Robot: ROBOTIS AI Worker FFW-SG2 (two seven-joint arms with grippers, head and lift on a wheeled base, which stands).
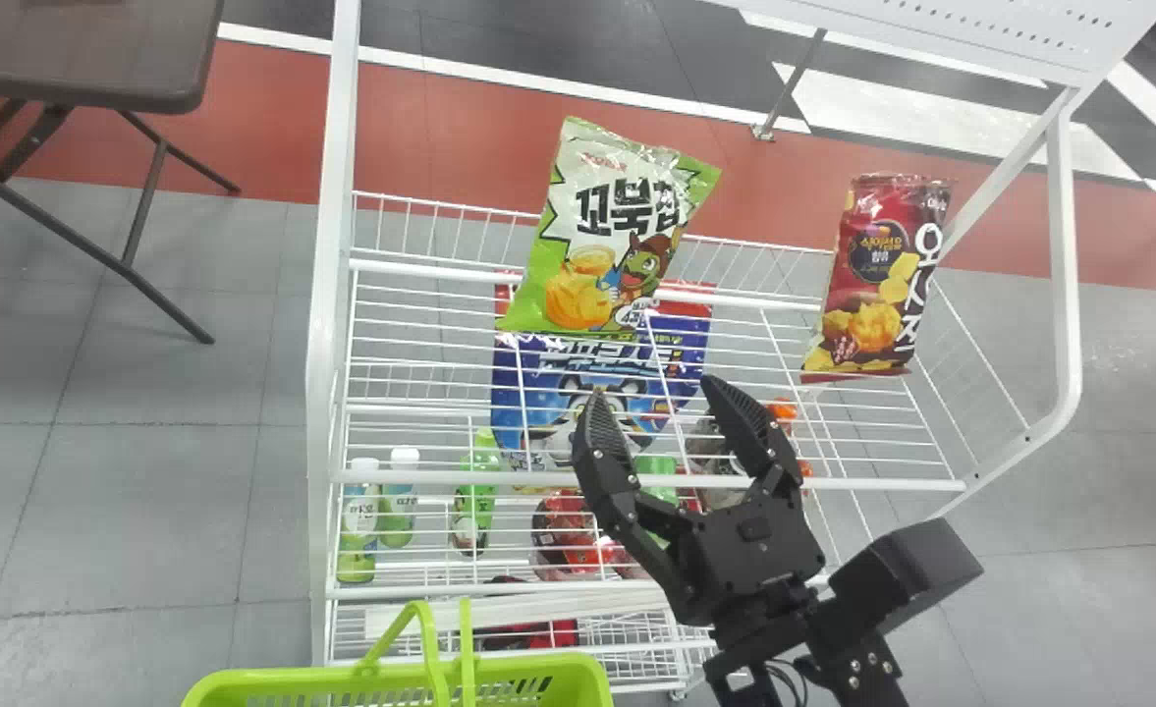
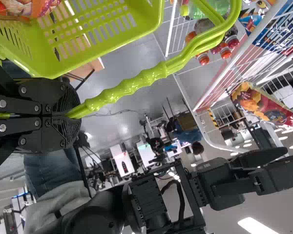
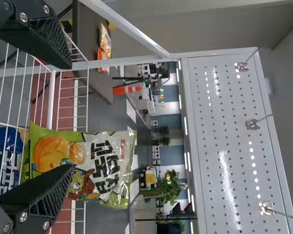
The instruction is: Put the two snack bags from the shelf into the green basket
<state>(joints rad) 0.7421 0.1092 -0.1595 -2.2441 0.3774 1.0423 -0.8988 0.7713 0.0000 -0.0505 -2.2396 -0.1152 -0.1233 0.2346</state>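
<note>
White wire shelf [image 1: 321,393], two bags [image 1: 607,245] on top, one green basket [image 1: 293,681]

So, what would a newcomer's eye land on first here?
Probably the lime-green plastic basket at the head view's bottom edge, its handle in the left gripper. Next, the glossy green-and-white snack bag and dark-red one on the white wire shelf, with the black right gripper open before them.

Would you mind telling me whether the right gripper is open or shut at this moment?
Open: in the head view, the right gripper has its two fingers spread wide apart, with nothing held between them.
</note>
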